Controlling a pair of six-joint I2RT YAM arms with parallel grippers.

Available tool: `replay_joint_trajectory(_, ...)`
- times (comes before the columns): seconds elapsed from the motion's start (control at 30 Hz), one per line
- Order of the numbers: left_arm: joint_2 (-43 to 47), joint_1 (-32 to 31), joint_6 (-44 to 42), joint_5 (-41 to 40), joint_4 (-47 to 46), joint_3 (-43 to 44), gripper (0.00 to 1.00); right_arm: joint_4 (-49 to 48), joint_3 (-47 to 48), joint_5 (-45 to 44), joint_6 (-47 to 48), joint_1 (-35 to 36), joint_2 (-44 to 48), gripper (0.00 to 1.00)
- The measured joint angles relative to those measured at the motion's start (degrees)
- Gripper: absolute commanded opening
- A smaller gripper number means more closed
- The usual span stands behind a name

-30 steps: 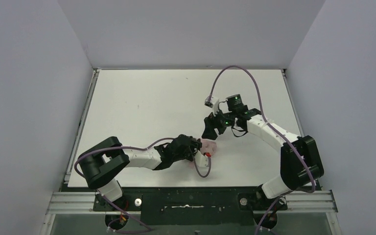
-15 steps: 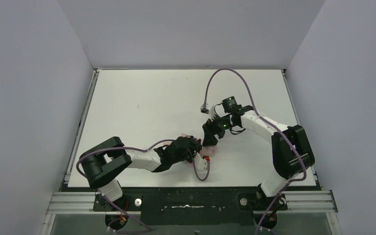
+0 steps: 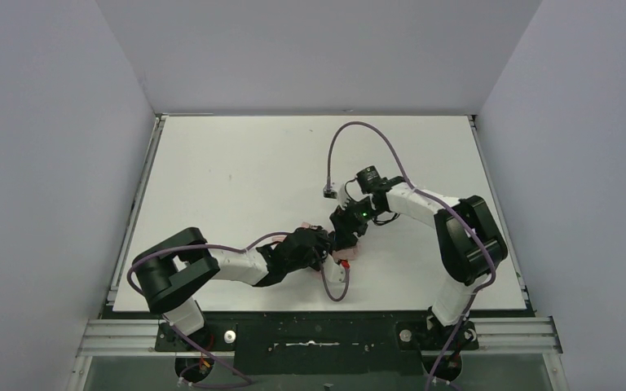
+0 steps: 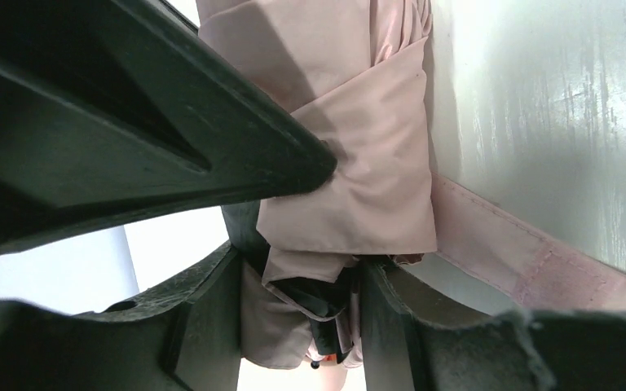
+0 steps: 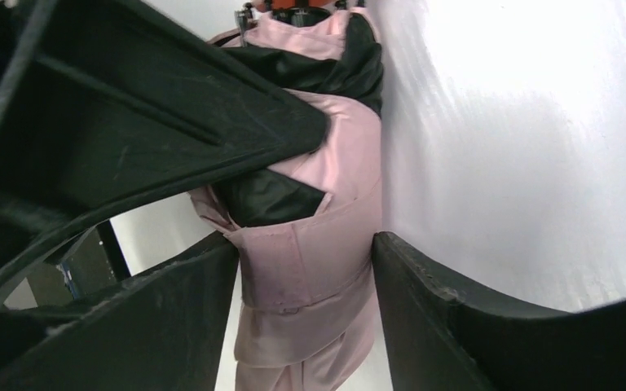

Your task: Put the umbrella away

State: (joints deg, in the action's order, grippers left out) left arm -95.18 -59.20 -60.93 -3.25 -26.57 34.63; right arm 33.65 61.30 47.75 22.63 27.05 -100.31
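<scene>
on the white table (image 3: 212, 179), near the front edge and abt mid-width, lies the umbrella (image 3: 349, 251), collapsed to a short pale pink bundle.

handling, my read: light and soft outside, w/ a stiff core. the shaft and ribs should keep the length rigid, but the fabric is loose, slick-looking cloth in overlapping folds, so pads can slide on it or bunch it up. best hold is across the thick middle of the bundle, squeezing thru the cloth onto the ribs. a flap or an edge alone would prob just pull out. black inner parts show where the folds gape, so it isn't wrapped tight. a flat pink strap (image 4: 538, 261) trails loose on the table beside it and could snag or drag.

vs the claws: both arms converge on it. the left gripper (image 3: 316, 247) comes in from the left, low and slanting down toward the table. the right gripper (image 3: 344, 232) comes from the far right side and sits just above the bundle in the top view.

left wrist cam: the bundle runs btwn the fingers (image 4: 204, 326), cloth touching both, so it's pinching the umbrella. right wrist cam: same story, its fingers (image 5: 473, 326) straddle the bundle's width w/ pink cloth against both inner faces. reads as a pinch too, though how hard it squeezes i can't tell.
</scene>
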Motion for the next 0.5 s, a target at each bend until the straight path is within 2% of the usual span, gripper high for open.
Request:
replay_joint_trajectory(0.07,-0.02,-0.02,0.04,0.0,-0.02,0.0,0.0,-0.22,0.44,-1.09,0.33,0.26,-0.83,0.36)
replay_joint_trajectory(0.13,-0.02,-0.02,0.28,-0.04,-0.11,0.0,0.03,-0.55,0.44,-2.38,0.24,0.5,-0.81,0.3)
replay_joint_trajectory(0.27,0.0,-0.02,1.99,-0.48,-0.57,-0.17,0.32,-1.01,0.33,-4.31,-0.55,1.22,-0.26,0.22)
replay_joint_trajectory(0.3,0.13,-0.02,2.69,-0.59,-0.72,-0.37,0.41,-1.31,0.17,-4.87,-0.81,1.38,-0.02,0.21)
replay_joint_trajectory(0.33,0.37,-0.02,3.61,-0.66,-0.79,-0.52,0.57,-1.79,-0.11,-5.4,-0.98,1.6,0.31,0.2)
replay_joint_trajectory(0.37,0.76,-0.02,4.5,-0.61,-0.7,-0.7,0.68,-2.14,-0.35,-5.73,-1.05,1.77,0.57,0.19)
replay_joint_trajectory(0.47,2.99,0.02,7.98,-0.39,0.31,-1.53,0.85,-2.84,-0.66,-7.67,-1.64,2.73,1.03,0.18)
replay_joint_trajectory(0.5,3.78,0.02,9.18,-0.31,0.96,-1.73,0.87,-2.93,-0.7,-8.17,-1.86,2.86,1.18,0.17)
